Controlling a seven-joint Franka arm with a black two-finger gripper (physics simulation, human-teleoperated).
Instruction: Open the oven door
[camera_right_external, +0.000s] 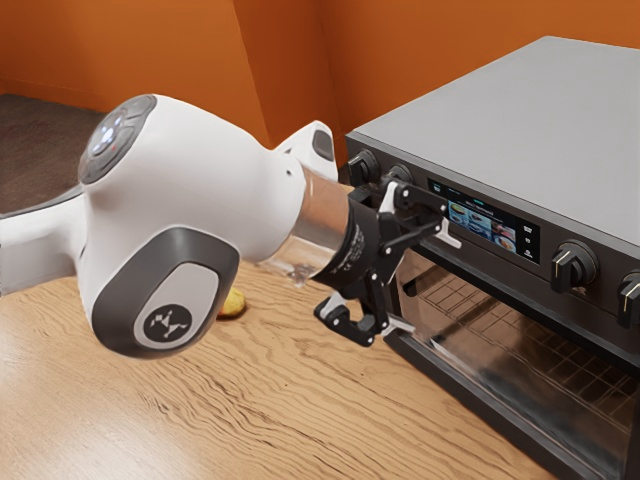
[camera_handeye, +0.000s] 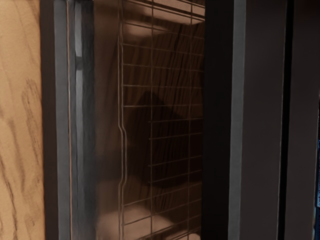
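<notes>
My gripper (camera_right_external: 430, 283) stands open in front of the oven's face in the exterior view, one fingertip near the band under the display and the other lower, by the door's near side edge. Nothing shows between the two fingertips. The grey and black oven (camera_right_external: 520, 100) has a glass door (camera_right_external: 500, 345) that looks closed, with wire racks visible through it. Facing my hand in the wrist view is the door glass (camera_handeye: 107, 125), beside a dark frame strip (camera_handeye: 218, 120). Whether a fingertip touches the door cannot be told.
A lit display (camera_right_external: 483, 225) and black knobs (camera_right_external: 573, 267) line the oven's upper front. The wooden table (camera_right_external: 270, 400) extends before the oven. A small yellow object (camera_right_external: 233, 303) lies there, partly hidden behind the arm. Orange walls (camera_right_external: 430, 45) stand beyond.
</notes>
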